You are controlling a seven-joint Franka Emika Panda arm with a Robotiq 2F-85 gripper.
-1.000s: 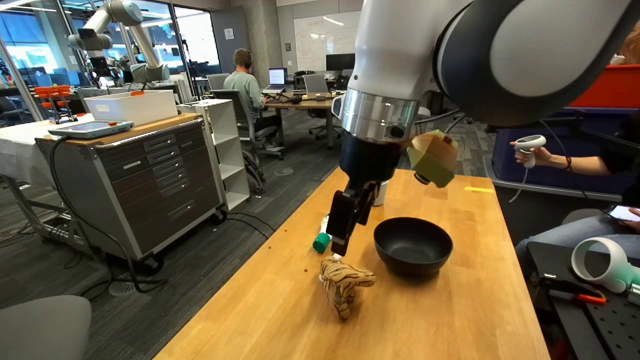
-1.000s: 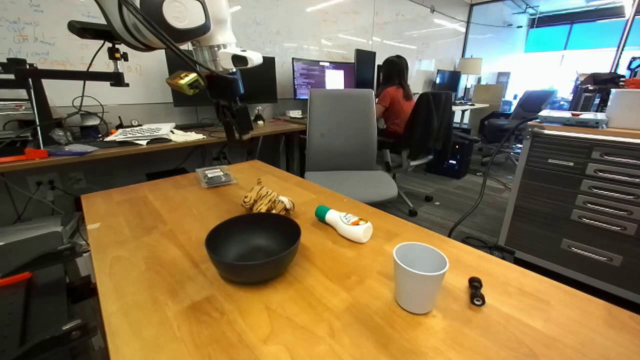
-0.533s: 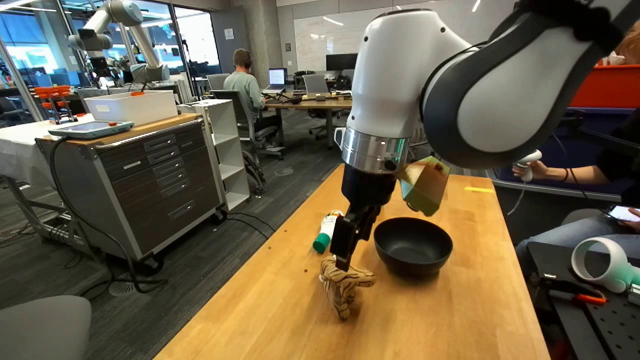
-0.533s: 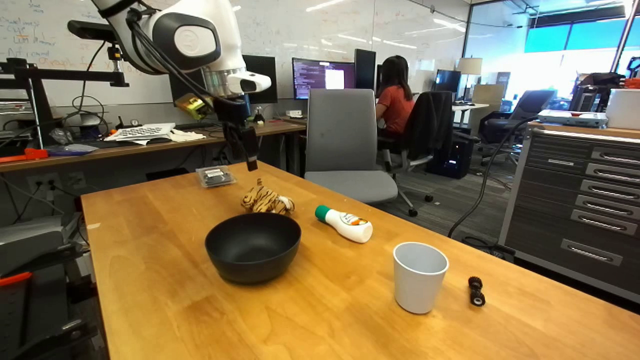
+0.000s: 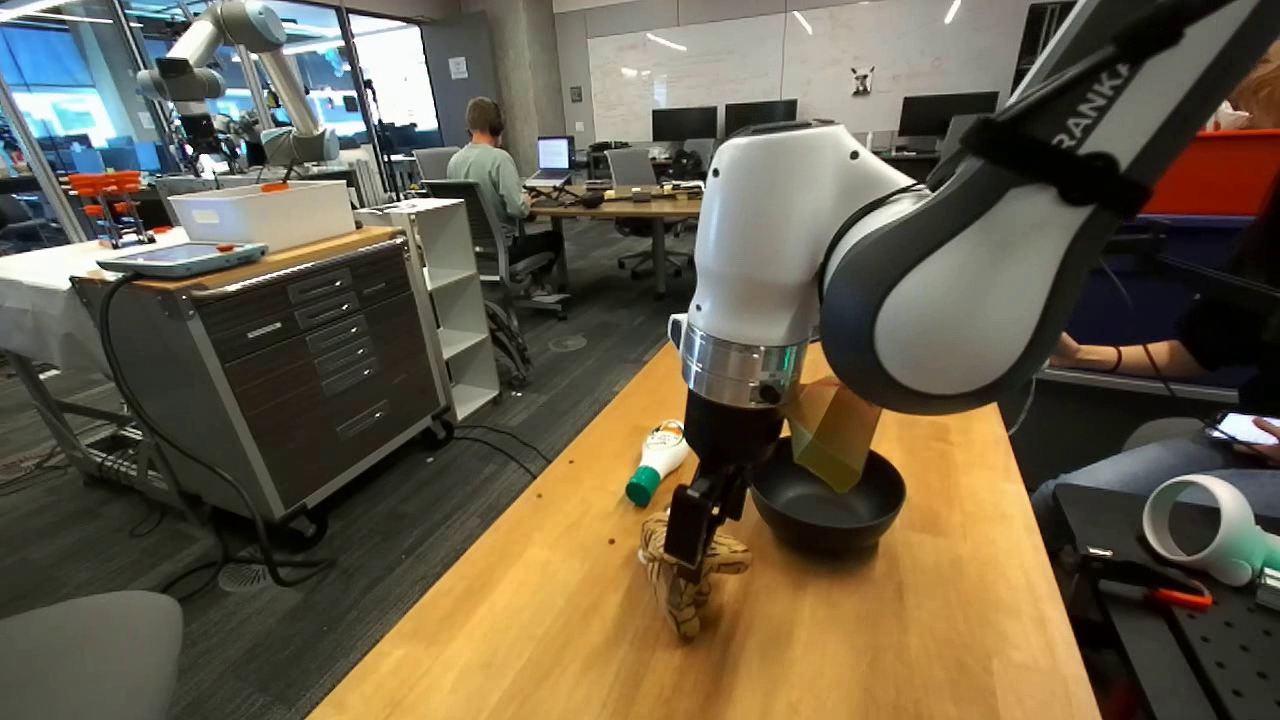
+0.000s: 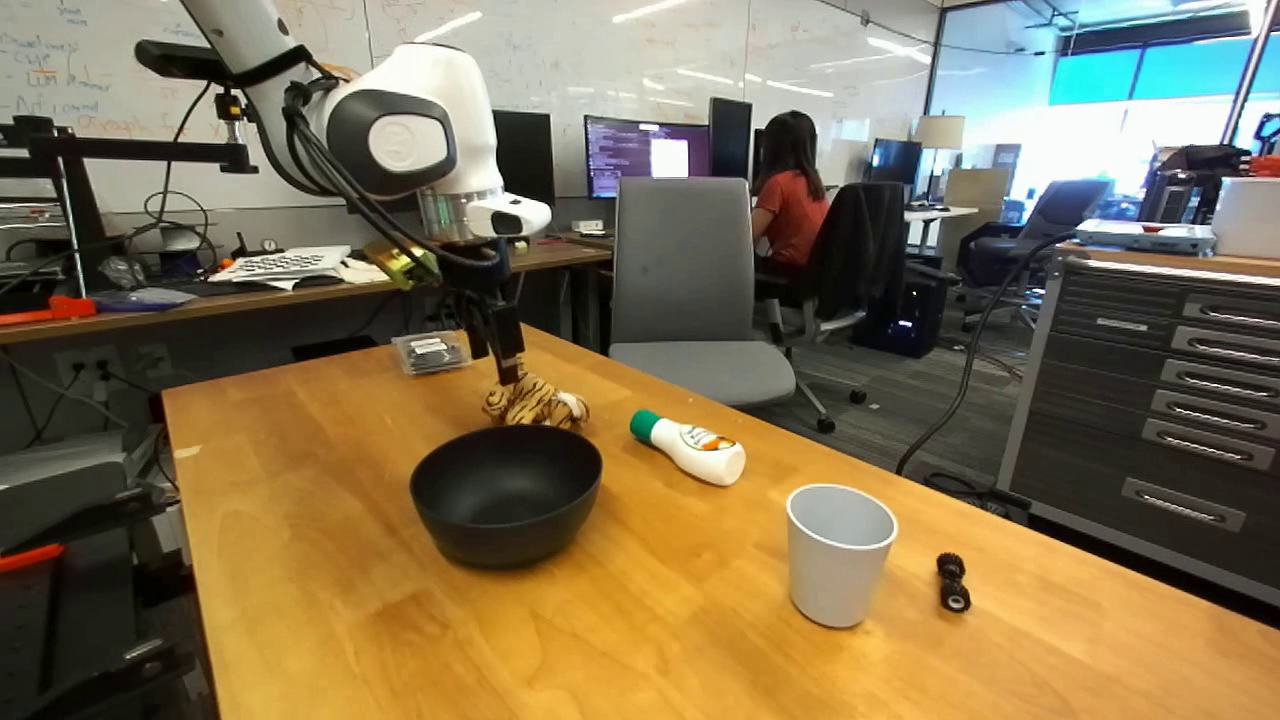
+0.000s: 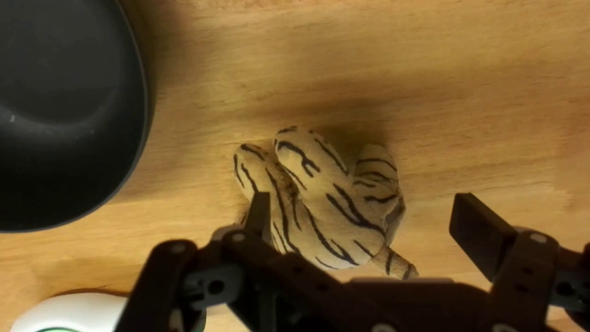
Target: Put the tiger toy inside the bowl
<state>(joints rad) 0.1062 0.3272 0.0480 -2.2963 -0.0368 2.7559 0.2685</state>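
The tiger toy (image 5: 684,608) is a tan plush with dark stripes, lying on the wooden table in both exterior views (image 6: 545,404). The round black bowl (image 5: 835,530) stands upright close beside it and also shows in an exterior view (image 6: 500,540). My gripper (image 5: 705,560) points down over the toy, its fingertips low (image 6: 496,366). In the wrist view my gripper (image 7: 362,207) is wide open, and the toy (image 7: 329,212) shows between the fingers. One finger overlaps the toy's side; I cannot tell whether it touches. The bowl (image 7: 64,175) is at upper left there.
A white bottle with a green cap (image 6: 690,448) lies near the toy and shows at the wrist view's lower left (image 7: 73,313). A pale grey cup (image 6: 840,560), a small black part (image 6: 952,584) and a clear plastic box (image 6: 432,352) are on the table (image 6: 330,620).
My gripper has come down from above to the toy, staying open. The toy, bowl and bottle have not moved.
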